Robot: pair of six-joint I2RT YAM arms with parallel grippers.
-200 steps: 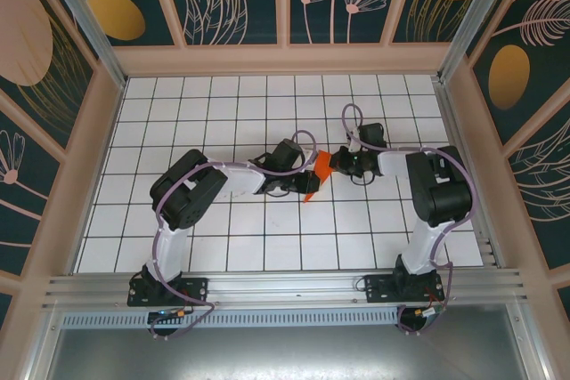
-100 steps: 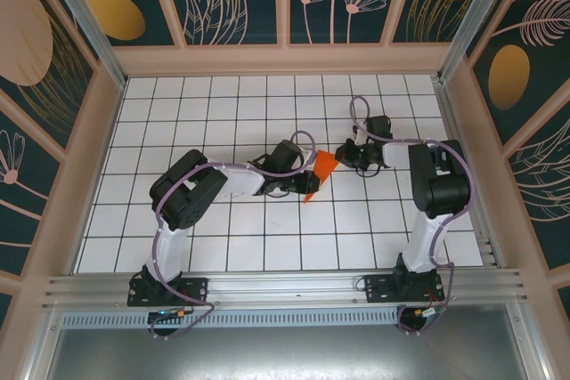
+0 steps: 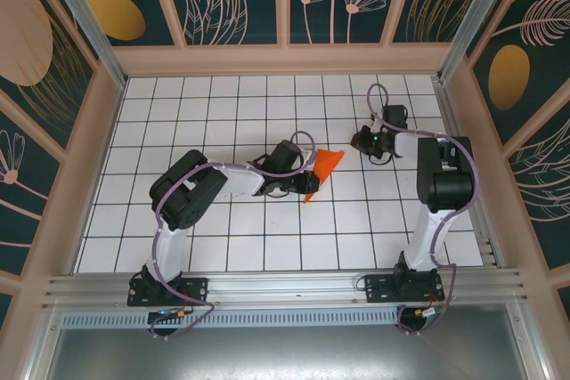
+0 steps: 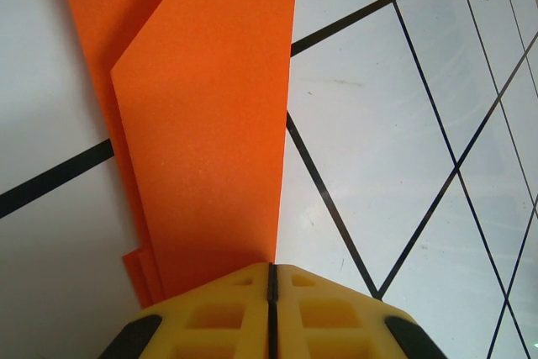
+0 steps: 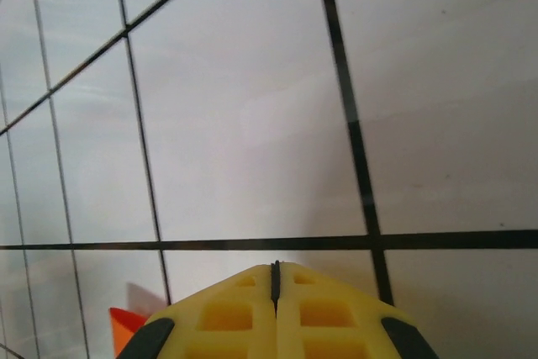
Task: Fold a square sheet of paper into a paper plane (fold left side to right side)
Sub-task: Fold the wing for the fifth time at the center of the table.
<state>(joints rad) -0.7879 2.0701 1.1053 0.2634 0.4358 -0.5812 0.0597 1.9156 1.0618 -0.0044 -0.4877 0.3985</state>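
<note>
Orange and folded into overlapping layers, the sheet of paper [image 3: 328,165] sits just right of centre in the top view, above the white gridded desk [image 3: 223,246]. The left pincer [image 3: 309,179] is clamped shut on the paper's near edge, its yellow fingers [image 4: 218,317] pressed together. Up and to the right, the right pincer [image 3: 360,141] is also closed, holding nothing, apart from the paper

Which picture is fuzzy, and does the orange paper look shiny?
Left wrist view: orange paper sharp, evenly lit, no glare; yellow left hand slightly soft. Right wrist view: tile lines blurry, tiles greyish. Top view: crisp, soft shadows beneath arms.
</note>
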